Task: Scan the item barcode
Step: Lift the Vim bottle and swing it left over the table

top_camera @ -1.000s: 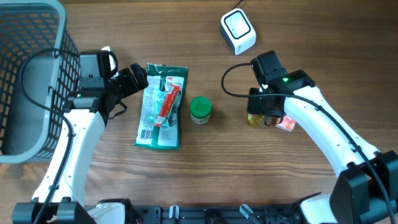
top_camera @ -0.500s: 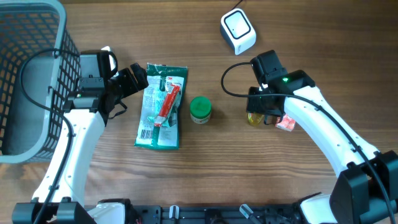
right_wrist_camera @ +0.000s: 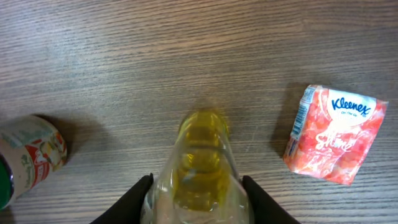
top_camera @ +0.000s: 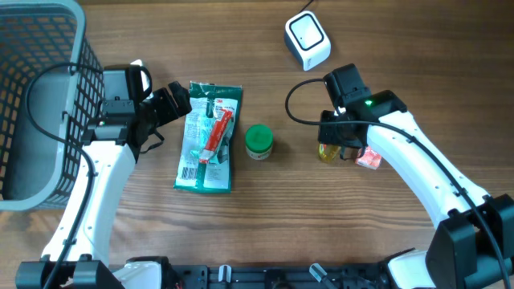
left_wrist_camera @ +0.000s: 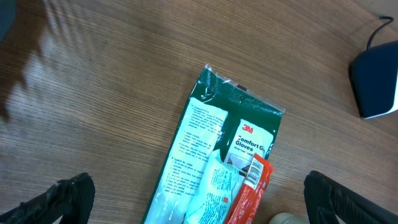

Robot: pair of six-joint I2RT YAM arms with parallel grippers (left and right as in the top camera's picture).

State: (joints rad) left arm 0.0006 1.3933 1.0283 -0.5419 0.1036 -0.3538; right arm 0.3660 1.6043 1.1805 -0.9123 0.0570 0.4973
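Grips a bottle of yellow liquid in the right hand, with a black finger pressed to each side. Cannot tell whether it is lifted or resting on the desk. Holds it right of centre, well apart from the white scanner at the far edge. Has a pink Kleenex pack lying just beside it on the right, not touching, and a green-lidded jar standing off to the left. Holds the left hand spread wide and empty, hovering at the upper left corner of a green glove packet. Shows, on top of that packet, a red and white tube pack lying slantwise. Places a grey mesh basket at the far left, beside the left arm
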